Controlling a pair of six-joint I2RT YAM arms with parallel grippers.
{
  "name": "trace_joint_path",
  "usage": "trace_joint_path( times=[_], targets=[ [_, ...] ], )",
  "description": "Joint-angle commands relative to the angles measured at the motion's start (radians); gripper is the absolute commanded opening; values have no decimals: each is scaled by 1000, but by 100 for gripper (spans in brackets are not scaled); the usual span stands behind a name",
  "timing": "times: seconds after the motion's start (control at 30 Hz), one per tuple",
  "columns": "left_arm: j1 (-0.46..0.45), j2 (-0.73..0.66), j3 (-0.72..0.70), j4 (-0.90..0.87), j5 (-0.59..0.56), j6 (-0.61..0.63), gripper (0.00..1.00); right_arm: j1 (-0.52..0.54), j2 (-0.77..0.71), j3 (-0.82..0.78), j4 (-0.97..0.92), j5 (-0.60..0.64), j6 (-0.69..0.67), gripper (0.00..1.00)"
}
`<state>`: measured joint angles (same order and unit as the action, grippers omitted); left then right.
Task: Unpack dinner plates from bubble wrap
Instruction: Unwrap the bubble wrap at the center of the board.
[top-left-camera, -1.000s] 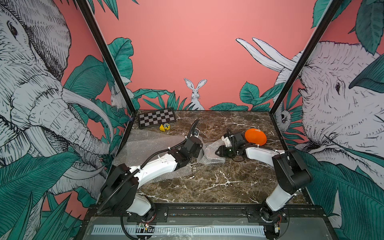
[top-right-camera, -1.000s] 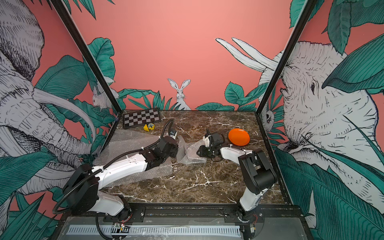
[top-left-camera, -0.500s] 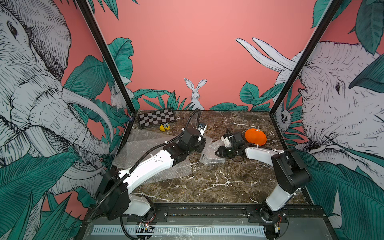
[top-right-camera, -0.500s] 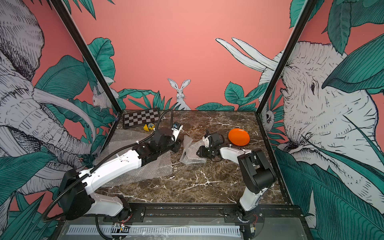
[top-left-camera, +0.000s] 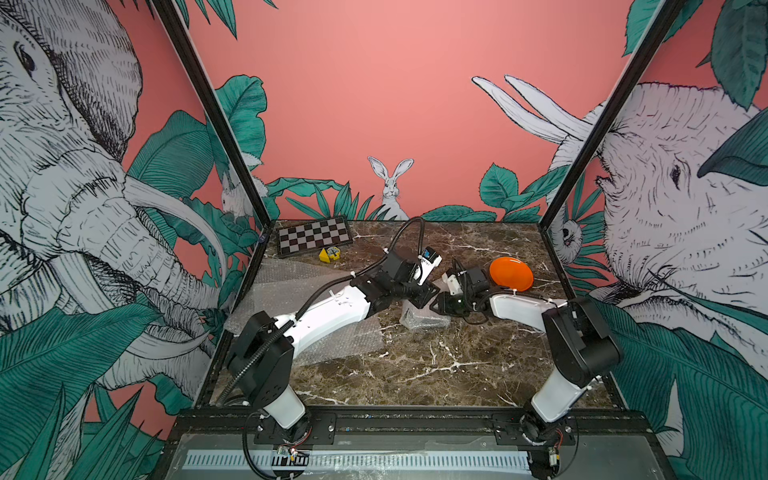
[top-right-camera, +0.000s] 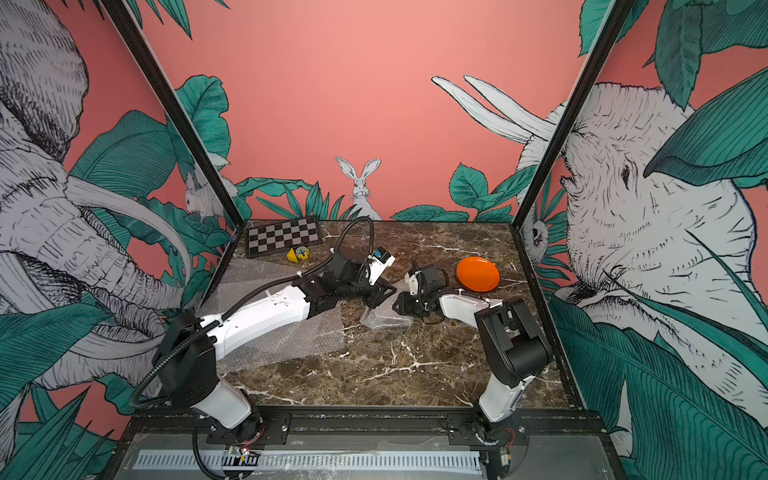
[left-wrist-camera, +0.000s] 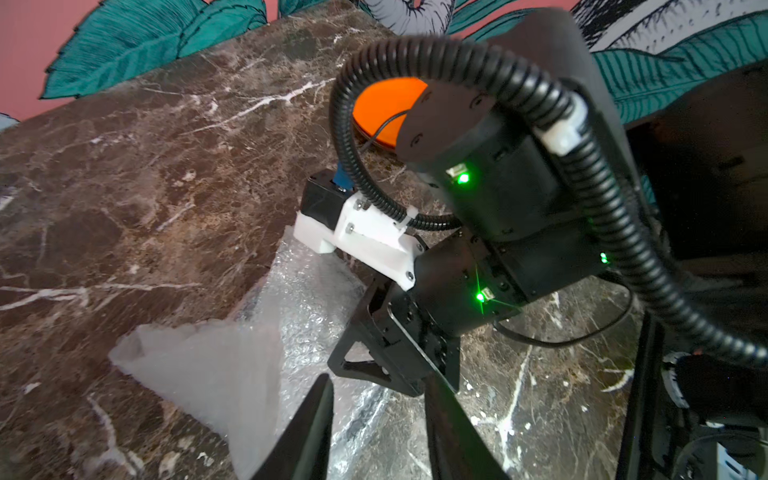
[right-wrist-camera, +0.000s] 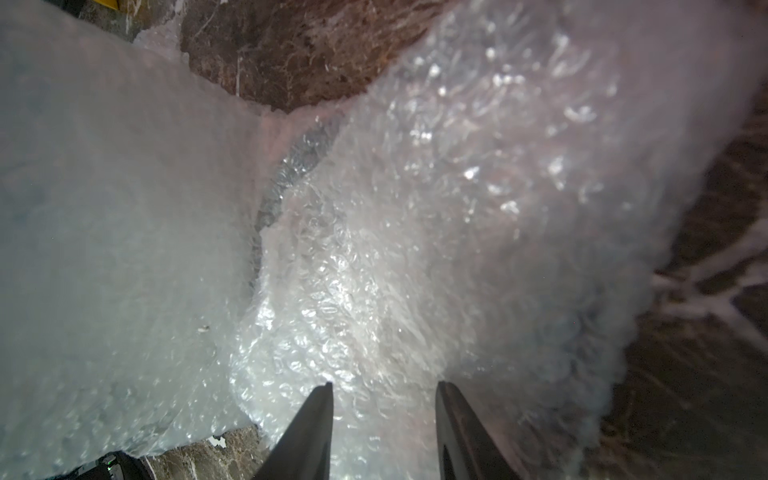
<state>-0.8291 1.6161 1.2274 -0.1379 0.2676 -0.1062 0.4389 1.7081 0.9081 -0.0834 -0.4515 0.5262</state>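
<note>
I can't see what is inside the bubble wrap bundle (top-left-camera: 419, 322) at the tips of my right claw (right-wrist-camera: 385, 386); the layers are too cloudy to show any plate. From that wrist the wrap fills the view with its near folds blurred, and I can't tell whether the jaws pinch it or only straddle it. From the other wrist, my left claw (left-wrist-camera: 379, 388) shows only its finger ends, the rest cut off by the frame's edge. Beyond it, the right arm (left-wrist-camera: 498, 187) covers part of the orange plate (left-wrist-camera: 386, 99). The yellow thing (top-left-camera: 329, 254) by the checkered board is too small to identify.
</note>
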Motion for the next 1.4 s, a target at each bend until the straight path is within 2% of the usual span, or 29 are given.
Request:
trace_joint_path(
  times=[0.0,0.27,0.7,0.9,1.0,1.2,1.37],
  targets=[
    [2,17,50,-9,83,-3,38,8,15,7,-9,8,-11,43],
    [12,105,84,-68,-16,-32,35,8,10,8,-7,8,-8,43],
    [17,71,3,-128,-449,-9,41,8,17,17,-9,9,-7,43],
    [23,59,-48,-136,-588,-75,44,9,15,21,-16,10,-9,43],
    [38,60,-80,-128,-597,-124,44,9,15,21,-16,10,-9,43],
    [104,62,-182,-54,-490,-219,44,8,14,21,-19,7,-12,43],
    [122,62,-237,-16,-448,-263,43,8,12,18,-18,8,-12,43]
  ],
)
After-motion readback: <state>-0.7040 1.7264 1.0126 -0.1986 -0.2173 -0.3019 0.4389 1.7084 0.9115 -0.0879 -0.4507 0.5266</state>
